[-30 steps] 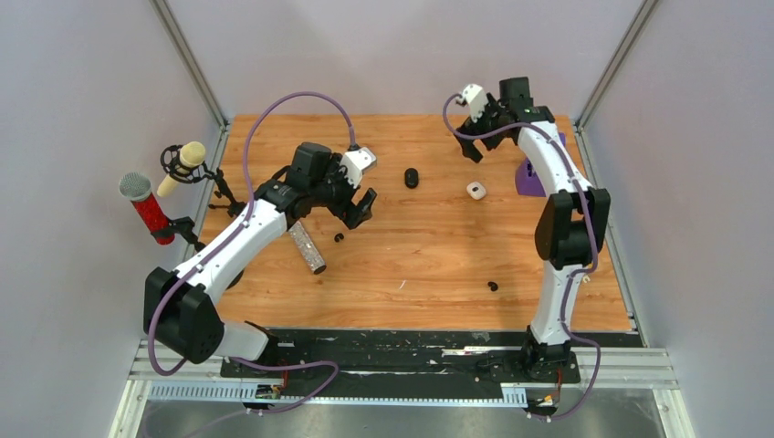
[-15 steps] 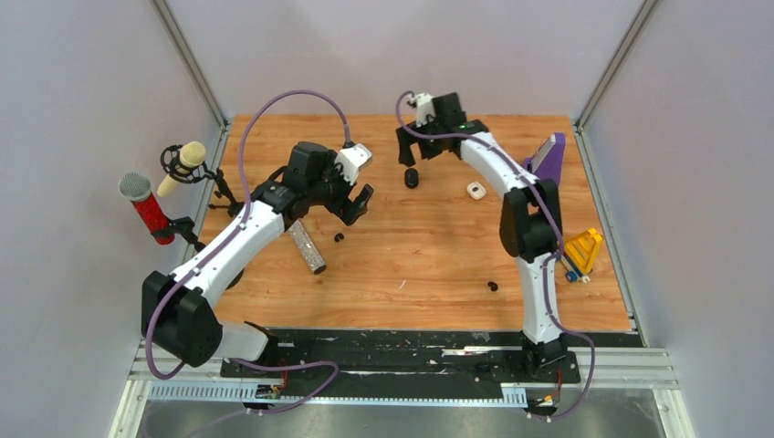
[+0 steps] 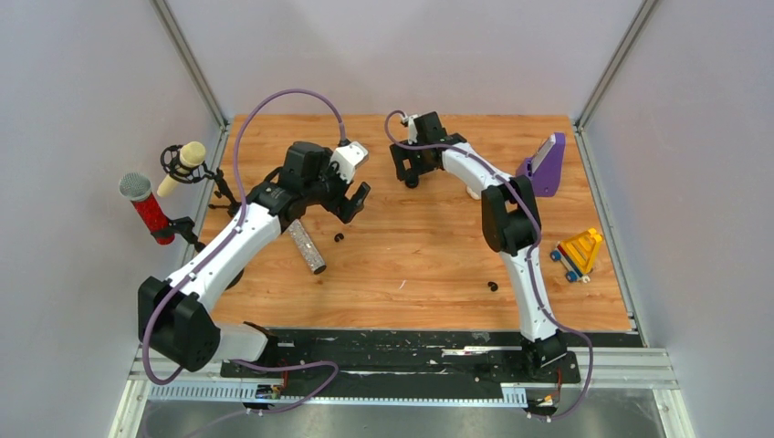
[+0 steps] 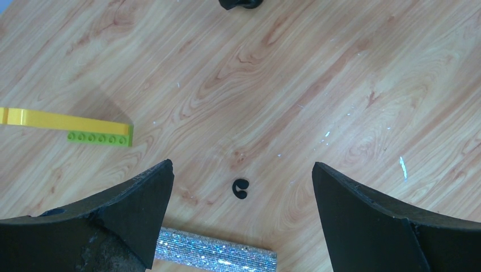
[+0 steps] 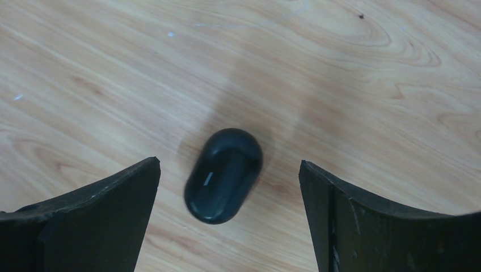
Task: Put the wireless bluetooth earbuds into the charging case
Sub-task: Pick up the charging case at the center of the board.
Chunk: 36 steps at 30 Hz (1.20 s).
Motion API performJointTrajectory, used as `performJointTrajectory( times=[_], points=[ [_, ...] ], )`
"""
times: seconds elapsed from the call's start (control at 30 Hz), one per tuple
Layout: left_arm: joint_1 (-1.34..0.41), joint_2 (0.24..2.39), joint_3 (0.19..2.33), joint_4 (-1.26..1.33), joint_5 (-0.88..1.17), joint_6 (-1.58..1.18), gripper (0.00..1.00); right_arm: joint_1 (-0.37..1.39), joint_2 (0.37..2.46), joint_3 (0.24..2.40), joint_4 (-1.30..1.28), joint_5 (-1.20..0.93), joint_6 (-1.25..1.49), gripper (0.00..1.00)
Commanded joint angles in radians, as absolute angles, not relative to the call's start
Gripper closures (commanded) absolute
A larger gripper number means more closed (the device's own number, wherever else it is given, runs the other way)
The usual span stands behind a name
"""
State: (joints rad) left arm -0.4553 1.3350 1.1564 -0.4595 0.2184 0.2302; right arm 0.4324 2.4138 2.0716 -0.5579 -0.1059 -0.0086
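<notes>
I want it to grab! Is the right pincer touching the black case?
Apart. Right wrist view shows bare wood between the black case and both sides of the right pincer.

A black case, smooth, rounded and oblong, lies shut on the pale wood-grain worktop. It is tilted, its upper end leaning to the right, and it has a short pale mark near its middle. The claw is spread wide. Its dark fingers fill the two lower corners, with the case between them and touching neither. A soft shadow spreads over the wood around and above the case. A few white flecks dot the worktop at the left.
</notes>
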Motion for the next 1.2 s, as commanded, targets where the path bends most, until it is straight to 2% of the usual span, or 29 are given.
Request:
performJointTrajectory(
  times=[0.0, 0.07, 0.2, 0.3, 0.37, 0.57, 0.77, 1.0, 1.17],
  points=[
    [-0.448, 1.295, 1.151, -0.414, 0.214, 0.230, 0.00, 0.431, 2.437, 2.103, -0.540, -0.064, 0.008, 0.05],
    [-0.448, 1.295, 1.151, -0.413, 0.215, 0.230, 0.00, 0.431, 2.444, 2.103, -0.547, -0.069, 0.009, 0.08],
    [-0.448, 1.287, 1.150, -0.413, 0.212, 0.229, 0.00, 0.432, 2.445, 2.094, -0.554, -0.099, 0.008, 0.24],
    [-0.448, 1.284, 1.149, -0.411, 0.212, 0.228, 0.00, 0.437, 2.445, 2.093, -0.556, -0.105, -0.011, 0.52],
    [-0.447, 1.285, 1.150, -0.411, 0.213, 0.226, 0.00, 0.445, 2.442, 2.094, -0.555, -0.086, -0.052, 0.61],
    [-0.441, 1.307, 1.162, -0.401, 0.176, 0.181, 0.00, 0.473, 2.370, 2.022, -0.549, -0.010, -0.190, 0.66],
    [-0.383, 1.391, 1.201, -0.376, 0.205, 0.049, 0.00, 0.474, 2.129, 1.776, -0.481, -0.086, -0.246, 0.69],
    [-0.297, 1.569, 1.265, -0.313, 0.432, -0.077, 0.00, 0.474, 1.894, 1.542, -0.405, -0.218, -0.242, 0.70],
    [-0.294, 1.709, 1.329, -0.226, 0.690, -0.288, 0.00, 0.474, 1.715, 1.371, -0.293, -0.302, -0.259, 0.70]
  ],
)
